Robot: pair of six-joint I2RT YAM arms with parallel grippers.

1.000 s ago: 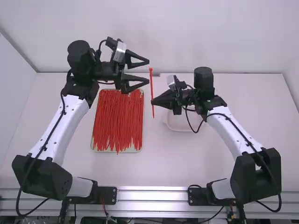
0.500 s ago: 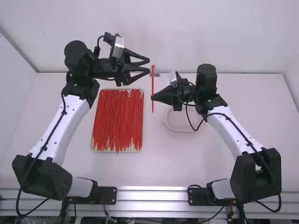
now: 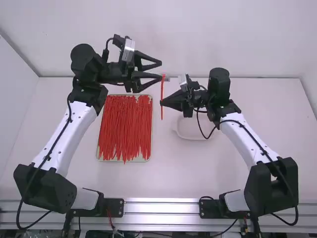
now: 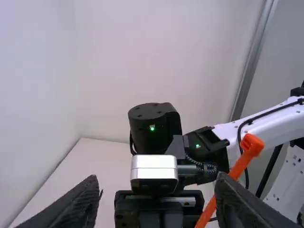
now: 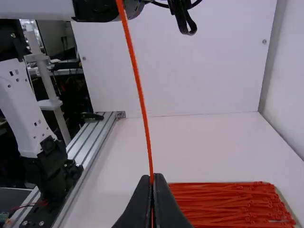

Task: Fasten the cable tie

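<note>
**Orange tie upright in the right claw, its head at the mouth of the open left claw**

My right gripper (image 3: 162, 102) is pinched tight on the thin orange plastic cable tie (image 3: 162, 91). It holds the tie upright in the air, above the table and just right of the flat beige tray (image 3: 151, 130) of loose red ties (image 3: 125, 126). My left gripper (image 3: 160, 69) hangs near the middle with its fingers spread wide. The tie's square head (image 4: 251, 144) sits close to one finger (image 4: 240, 204), not centred in the gap. If I close now, I judge that finger may hit the head first and bend the strap away, since the pinch is well below it. The strap could also swivel or slip in the right claw. A dropped tie could fall among the red ones or into the white shallow dish (image 3: 190, 134).
</note>
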